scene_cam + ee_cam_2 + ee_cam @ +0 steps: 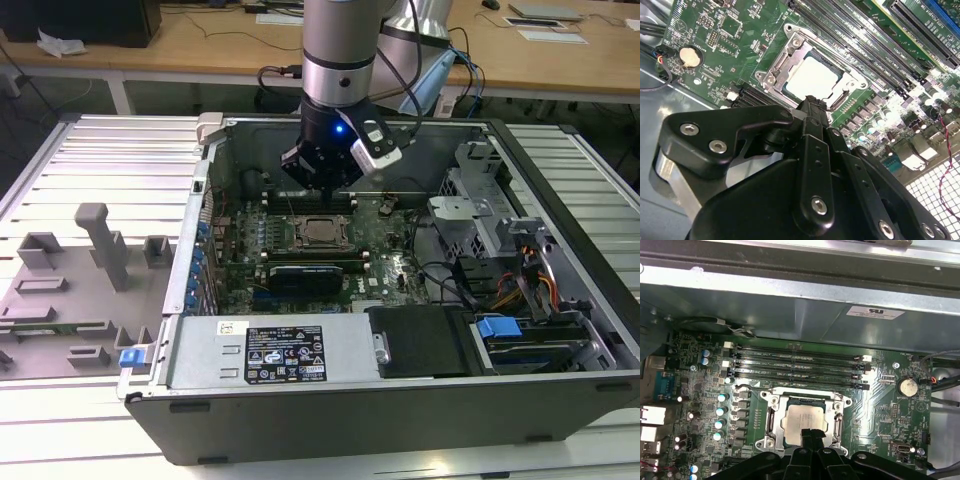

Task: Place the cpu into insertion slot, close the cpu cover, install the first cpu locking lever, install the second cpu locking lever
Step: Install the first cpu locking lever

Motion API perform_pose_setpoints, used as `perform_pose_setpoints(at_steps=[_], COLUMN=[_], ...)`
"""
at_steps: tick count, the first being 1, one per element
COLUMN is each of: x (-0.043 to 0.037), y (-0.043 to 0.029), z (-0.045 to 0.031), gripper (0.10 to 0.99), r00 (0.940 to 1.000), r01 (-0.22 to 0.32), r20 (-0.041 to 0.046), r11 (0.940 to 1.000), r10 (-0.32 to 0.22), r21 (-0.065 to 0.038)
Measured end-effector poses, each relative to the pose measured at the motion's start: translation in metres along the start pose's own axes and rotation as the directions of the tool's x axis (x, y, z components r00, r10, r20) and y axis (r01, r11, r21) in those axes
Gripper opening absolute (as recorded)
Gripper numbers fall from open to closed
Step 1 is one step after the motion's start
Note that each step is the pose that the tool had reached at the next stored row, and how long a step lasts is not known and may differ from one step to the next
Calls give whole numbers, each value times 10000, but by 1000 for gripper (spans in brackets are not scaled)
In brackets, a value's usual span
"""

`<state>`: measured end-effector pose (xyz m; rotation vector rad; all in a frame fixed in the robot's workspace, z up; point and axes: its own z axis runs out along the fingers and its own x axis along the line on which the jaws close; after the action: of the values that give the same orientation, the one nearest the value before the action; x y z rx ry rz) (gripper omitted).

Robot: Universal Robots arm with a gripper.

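Observation:
The cpu (801, 419), a small square chip with a dull silver top, lies flat in the insertion slot (805, 399), of which a dark rim shows around it. The cpu cover (771, 416), a metal frame plate, lies down around the chip (812, 79). A thin wire lever (747, 386) curves out by one socket corner. My gripper (812, 434) is shut with nothing between its black fingers, its tip just over the chip's near edge. In the exterior view the gripper (322, 185) hangs above the cpu (322, 231) inside the open computer case.
Long black memory slots (795, 365) run beside the socket, and a coin battery (908, 387) sits nearby. The case's grey walls (300, 345) ring the green motherboard (390, 250). Drive cages and cables (510, 270) fill the exterior view's right. Grey fixtures (100, 245) stand outside on the left.

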<state>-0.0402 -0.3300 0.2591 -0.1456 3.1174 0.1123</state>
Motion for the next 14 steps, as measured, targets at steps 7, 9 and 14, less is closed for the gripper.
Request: perform_pose_setpoints(at_steps=[7,9,14], x=[17,68,269], y=[3,13,64], z=[0,-1,-1], gripper=[106,106,106], r00=[10000,10000,10000], r01=[0,1,1], r20=[2,-4,1], r11=[10000,10000,9999], r10=[0,-1,-1], r21=[13,71,129])
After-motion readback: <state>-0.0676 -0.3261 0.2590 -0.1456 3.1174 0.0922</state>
